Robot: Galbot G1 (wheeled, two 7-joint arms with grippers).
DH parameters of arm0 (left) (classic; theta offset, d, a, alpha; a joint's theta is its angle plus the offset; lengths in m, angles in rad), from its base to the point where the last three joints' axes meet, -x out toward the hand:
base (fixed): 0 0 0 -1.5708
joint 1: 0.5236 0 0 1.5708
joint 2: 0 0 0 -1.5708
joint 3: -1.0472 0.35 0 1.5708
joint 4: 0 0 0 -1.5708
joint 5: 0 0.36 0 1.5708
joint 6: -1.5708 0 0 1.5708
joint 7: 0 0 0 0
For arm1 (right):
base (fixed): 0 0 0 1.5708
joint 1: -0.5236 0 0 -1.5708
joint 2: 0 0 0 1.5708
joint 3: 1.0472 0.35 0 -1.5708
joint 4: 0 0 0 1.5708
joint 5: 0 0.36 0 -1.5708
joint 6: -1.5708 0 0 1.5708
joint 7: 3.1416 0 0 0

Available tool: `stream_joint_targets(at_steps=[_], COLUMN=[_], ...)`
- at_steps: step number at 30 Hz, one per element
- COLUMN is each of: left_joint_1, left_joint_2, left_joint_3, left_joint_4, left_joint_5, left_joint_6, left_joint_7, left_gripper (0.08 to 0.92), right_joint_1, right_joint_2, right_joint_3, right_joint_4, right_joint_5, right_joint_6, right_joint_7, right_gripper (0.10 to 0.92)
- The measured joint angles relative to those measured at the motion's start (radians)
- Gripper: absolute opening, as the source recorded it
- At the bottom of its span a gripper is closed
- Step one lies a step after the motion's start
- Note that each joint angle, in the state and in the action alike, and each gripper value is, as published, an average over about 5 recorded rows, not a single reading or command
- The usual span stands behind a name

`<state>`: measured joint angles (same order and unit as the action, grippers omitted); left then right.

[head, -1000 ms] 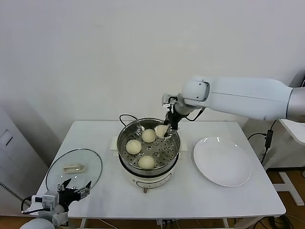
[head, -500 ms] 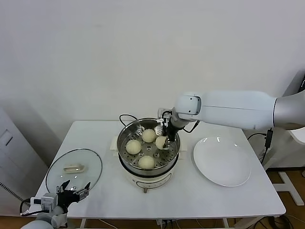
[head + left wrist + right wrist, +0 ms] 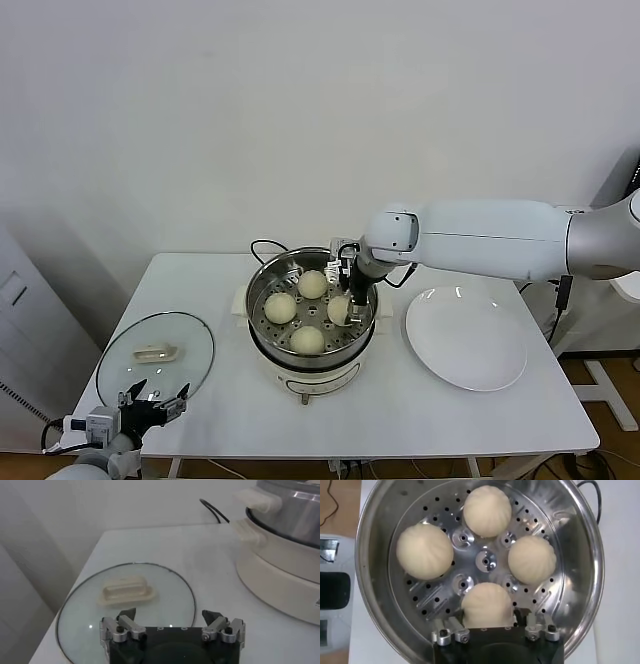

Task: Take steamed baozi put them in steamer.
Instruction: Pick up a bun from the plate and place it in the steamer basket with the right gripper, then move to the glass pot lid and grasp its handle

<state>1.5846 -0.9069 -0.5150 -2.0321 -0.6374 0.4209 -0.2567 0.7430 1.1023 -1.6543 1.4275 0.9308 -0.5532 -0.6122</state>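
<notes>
Four pale steamed baozi lie on the perforated tray of the steamer [image 3: 268, 275] at mid-table. In the right wrist view they are at the far baozi [image 3: 487, 511], the side baozi [image 3: 425, 551], another baozi [image 3: 532, 559] and the nearest baozi [image 3: 487, 602]. My right gripper [image 3: 347, 300] reaches down into the pot, and its jaws stand open on either side of the nearest baozi [image 3: 339, 309], which rests on the tray. My left gripper [image 3: 157, 392] hangs open and empty low at the table's front left corner.
A round glass lid [image 3: 155, 355] with a white handle lies flat in front of the left gripper [image 3: 171, 614]. A white plate [image 3: 466, 338] sits right of the steamer. The steamer's black cable [image 3: 262, 245] trails behind it, and the steel wall [image 3: 370, 570] rings the right gripper [image 3: 487, 616].
My right gripper came down into the steamer with the fourth baozi, set it on the tray and opened. The left arm stayed put.
</notes>
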Motion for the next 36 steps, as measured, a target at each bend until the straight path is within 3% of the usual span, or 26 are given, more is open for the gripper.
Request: stream_joint_targets(at_steps=[18, 36], left_joint_1=[-0.023, -0.081], left_joint_2=[-0.017, -0.020], left_joint_3=[-0.020, -0.034], left_joint_4=[-0.001, 0.016], left_joint_5=[-0.006, -0.025], left_joint_6=[0.008, 0.016], left_joint_7=[-0.001, -0.004], left_gripper=[0.823, 0.823], right_joint_1=[-0.035, -0.596], right_joint_2=[-0.162, -0.378], right_joint_3=[0.217, 0.870], right_joint_4=[-0.067, -0.022], right_joint_5=[0.117, 0.134], right_joint_6=[0.057, 0.325], right_joint_7=[0.026, 0.397], right_gripper=[0.823, 0.823])
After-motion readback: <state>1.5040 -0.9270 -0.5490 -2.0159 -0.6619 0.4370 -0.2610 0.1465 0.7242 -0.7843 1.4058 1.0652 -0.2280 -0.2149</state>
